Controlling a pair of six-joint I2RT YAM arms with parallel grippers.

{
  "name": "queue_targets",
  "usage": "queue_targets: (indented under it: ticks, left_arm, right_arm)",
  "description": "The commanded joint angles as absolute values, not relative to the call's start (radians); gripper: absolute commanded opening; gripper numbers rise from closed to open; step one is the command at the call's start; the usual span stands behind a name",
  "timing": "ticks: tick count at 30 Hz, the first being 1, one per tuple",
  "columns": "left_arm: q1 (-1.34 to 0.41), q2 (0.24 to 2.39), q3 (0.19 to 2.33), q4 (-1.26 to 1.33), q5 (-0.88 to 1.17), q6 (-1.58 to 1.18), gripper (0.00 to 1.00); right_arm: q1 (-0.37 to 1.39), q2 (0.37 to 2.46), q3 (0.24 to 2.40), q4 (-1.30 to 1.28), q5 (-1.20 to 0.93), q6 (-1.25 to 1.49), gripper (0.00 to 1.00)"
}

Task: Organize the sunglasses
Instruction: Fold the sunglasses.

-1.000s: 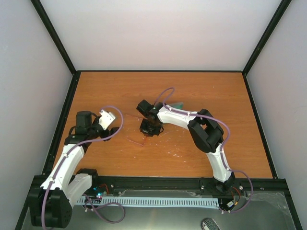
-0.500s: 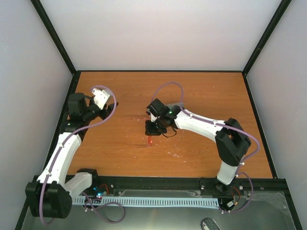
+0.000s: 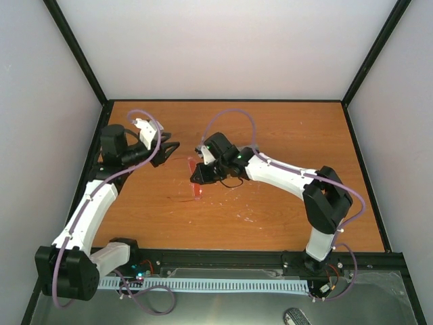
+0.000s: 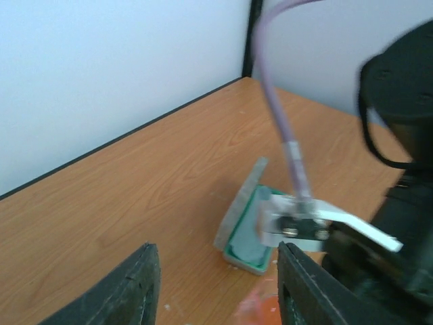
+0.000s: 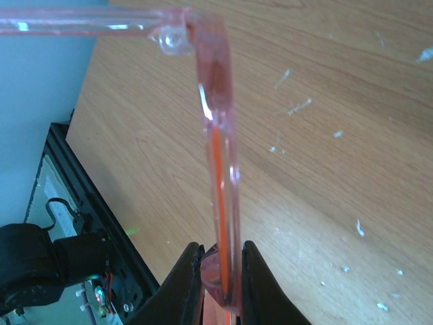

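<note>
An orange-brown wooden surface (image 3: 291, 128) fills the floor of an enclosure with plain white walls (image 3: 230, 47) and black corner posts (image 3: 74, 51). Small white specks (image 3: 247, 217) are scattered over the wood near its front middle. A grey case (image 4: 247, 223) lies open on the surface, its lid tilted up and its green lining showing. A pale ribbed strip (image 3: 223, 286) runs along the near edge.
</note>
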State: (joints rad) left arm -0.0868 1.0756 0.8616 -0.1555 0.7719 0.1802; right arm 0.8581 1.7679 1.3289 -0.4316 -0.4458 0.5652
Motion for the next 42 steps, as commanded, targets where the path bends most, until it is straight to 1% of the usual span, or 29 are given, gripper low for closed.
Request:
queue_targets:
  ticks: [1,7,14,16,19,21,24,27,30,33,35,38,42]
  left_arm:
    - [-0.148,1.025,0.817,-0.136,0.806,0.121,0.46]
    - [-0.186,0.97,0.715,-0.117,0.808,0.095,0.44]
    - [-0.187,0.977,0.683,-0.132,0.796,0.135,0.44]
    - [-0.187,0.979,0.689,-0.126,0.752,0.147,0.45]
    - [-0.179,0.992,0.75,-0.129,0.61,0.167,0.47]
    - [-0.149,0.999,0.792,-0.128,0.592,0.186,0.48]
    - [-0.1,0.997,0.853,-0.138,0.638,0.175,0.47]
    - [-0.092,0.977,0.895,-0.179,0.705,0.142,0.45]
    - [-0.093,0.92,0.892,-0.2,0.862,0.089,0.41]
    - [-0.1,0.843,0.852,-0.221,0.993,0.08,0.32]
    - [-0.108,0.8,0.825,-0.281,1.041,0.138,0.3]
    - [-0.115,0.763,0.8,-0.383,1.096,0.251,0.29]
    - [-0.12,0.752,0.775,-0.428,1.137,0.283,0.29]
  right_arm:
    - [0.863,1.796,1.403,-0.356,-0.47,0.554,0.03]
    - [0.862,1.793,1.46,-0.309,-0.484,0.551,0.03]
    - [0.862,1.764,1.441,-0.187,-0.592,0.585,0.03]
    - [0.861,1.751,1.422,-0.215,-0.561,0.59,0.03]
    - [0.846,1.721,1.349,-0.274,-0.468,0.617,0.03]
    - [0.832,1.689,1.287,-0.295,-0.412,0.641,0.03]
    - [0.806,1.64,1.224,-0.323,-0.337,0.666,0.03]
    - [0.762,1.603,1.199,-0.333,-0.3,0.682,0.03]
    - [0.716,1.599,1.212,-0.337,-0.312,0.681,0.03]
    - [0.678,1.626,1.274,-0.361,-0.349,0.652,0.03]
    - [0.655,1.656,1.342,-0.375,-0.398,0.631,0.03]
    - [0.642,1.71,1.449,-0.421,-0.459,0.586,0.03]
    - [0.643,1.76,1.539,-0.472,-0.549,0.557,0.03]
